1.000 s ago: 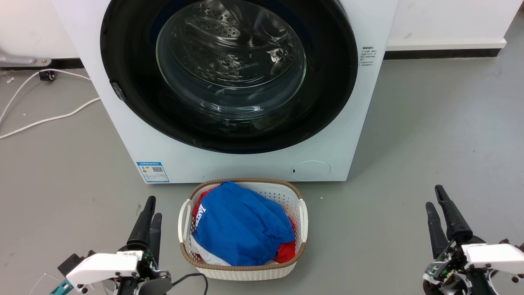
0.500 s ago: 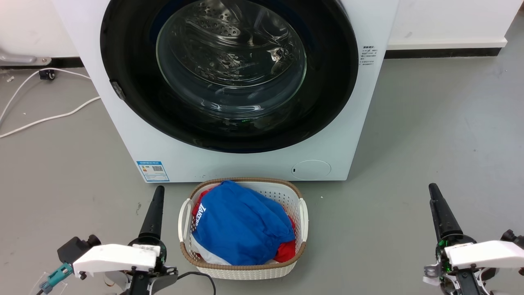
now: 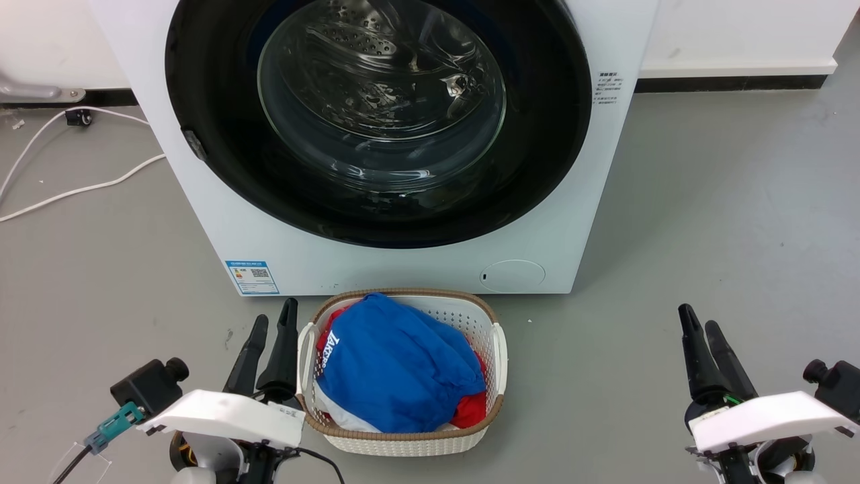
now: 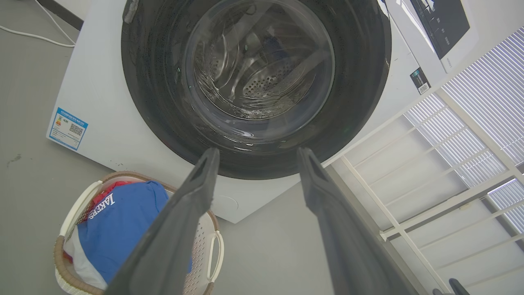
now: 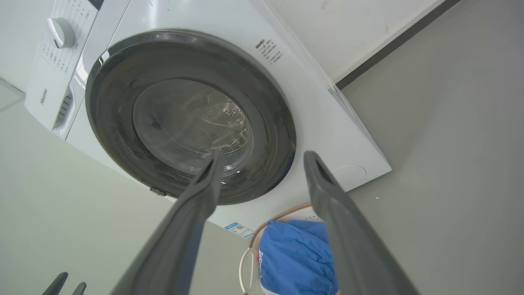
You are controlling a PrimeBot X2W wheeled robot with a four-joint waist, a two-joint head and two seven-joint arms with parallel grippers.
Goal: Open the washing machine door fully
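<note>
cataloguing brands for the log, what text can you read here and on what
"Hisense": control panel of the washing machine.
"LAKERS": blue garment in the laundry basket.
Blue label: too small to read.
Black print right of the washing machine door: too small to read.

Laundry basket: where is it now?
Head view, bottom centre: the laundry basket sits on the floor in front of the washing machine, with the left gripper close by its left side.

The white boxy washing machine (image 3: 216, 216) bears a glossy black round door (image 3: 537, 154) with clear glass centre and a blue label (image 3: 252, 277). The white perforated plastic basket (image 3: 403, 445), brown-rimmed, holds blue and red cloth (image 3: 396, 370).
</note>
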